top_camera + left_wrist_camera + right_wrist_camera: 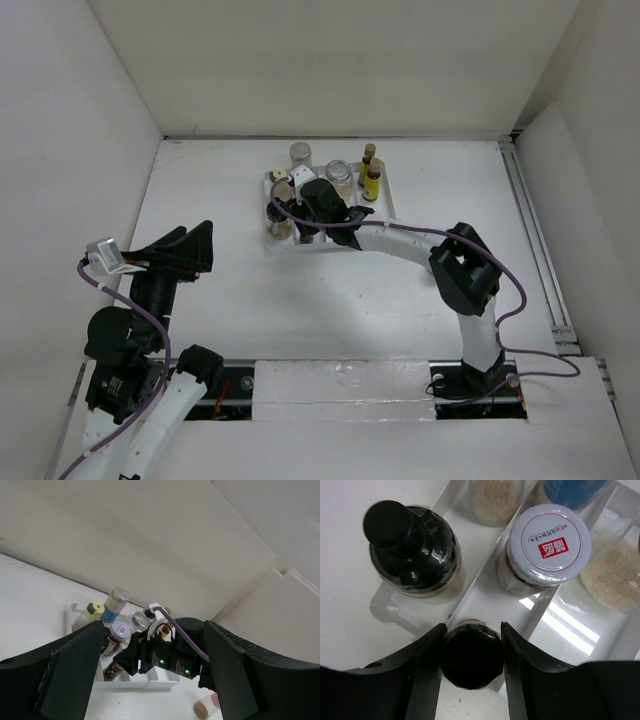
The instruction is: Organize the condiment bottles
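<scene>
Several condiment bottles stand in the white divided tray [384, 203] at the back middle. My right gripper [471, 655] is shut on a black-capped bottle [471, 662] at the tray's near end, its jaws touching both sides of the cap. Beside it stand a dark black-capped bottle [412, 555], a white-capped jar with a red label [550, 542] and tan-filled jars [495, 500]. Two slim yellow-labelled bottles [370, 175] stand at the tray's right. A pink-capped jar [207, 706] lies on the table right of the tray. My left gripper [195, 250] is open and empty, far left of the tray.
White walls enclose the table on the left, back and right. A metal rail [535, 240] runs along the right side. The right arm [400, 240] stretches across the table to the tray and hides the lying jar from above.
</scene>
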Robot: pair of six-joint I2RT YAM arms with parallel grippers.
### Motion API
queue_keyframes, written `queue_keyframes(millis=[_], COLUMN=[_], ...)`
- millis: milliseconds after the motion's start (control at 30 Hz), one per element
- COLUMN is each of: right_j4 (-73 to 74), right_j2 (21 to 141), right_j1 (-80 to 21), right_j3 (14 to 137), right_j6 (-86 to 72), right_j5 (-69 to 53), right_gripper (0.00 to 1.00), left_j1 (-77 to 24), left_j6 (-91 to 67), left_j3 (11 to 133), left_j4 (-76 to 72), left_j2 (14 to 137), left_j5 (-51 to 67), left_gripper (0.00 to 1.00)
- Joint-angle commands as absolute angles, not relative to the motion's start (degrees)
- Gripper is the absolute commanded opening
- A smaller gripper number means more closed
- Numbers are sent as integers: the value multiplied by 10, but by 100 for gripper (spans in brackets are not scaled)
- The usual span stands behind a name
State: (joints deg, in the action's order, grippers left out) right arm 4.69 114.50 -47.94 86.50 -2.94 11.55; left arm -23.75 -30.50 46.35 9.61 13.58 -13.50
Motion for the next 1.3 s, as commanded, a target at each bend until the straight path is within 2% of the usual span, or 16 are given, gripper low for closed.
queue_keyframes(millis=[0, 100, 200, 233, 300, 400, 567, 633, 800, 933, 1133, 1267], right_j4=[31, 31, 31, 31, 31, 31, 37, 47, 118, 146, 158, 171], right_j2=[1143, 1150, 1142, 1132, 1119, 1086, 983, 908, 752, 635, 602, 602], right_j1=[-471, -471, -471, -471, -471, -466, -447, -433, -347, -260, -185, -171], right_j3=[890, 885, 880, 875, 869, 856, 786, 725, 581, 453, 400, 387], right_j6=[-29, -34, -34, -34, -34, -34, -34, -54, -154, -225, -237, -243], right_j5=[132, 137, 137, 137, 137, 137, 148, 173, 347, 363, 350, 324], right_gripper=[36, 40, 64, 76, 84, 89, 91, 91, 91, 91, 91, 91], left_j1=[-236, -236, -236, -236, -236, -236, -236, -236, -236, -236, -236, -236], left_j6=[-298, -298, -298, -298, -298, -298, -298, -298, -298, -298, -298, -298], left_j3=[461, 461, 461, 461, 461, 461, 461, 461, 461, 461, 461, 461], left_j4=[69, 69, 69, 69, 69, 69, 69, 69, 69, 69, 69, 69], left_j2=[136, 136, 136, 136, 136, 136, 136, 136, 131, 131, 126, 126], left_j5=[-131, -131, -131, -131, -131, -131, -131, -131, -131, -126, -120, -120], left_gripper=[77, 77, 77, 77, 77, 77, 77, 77, 77, 77, 77, 77])
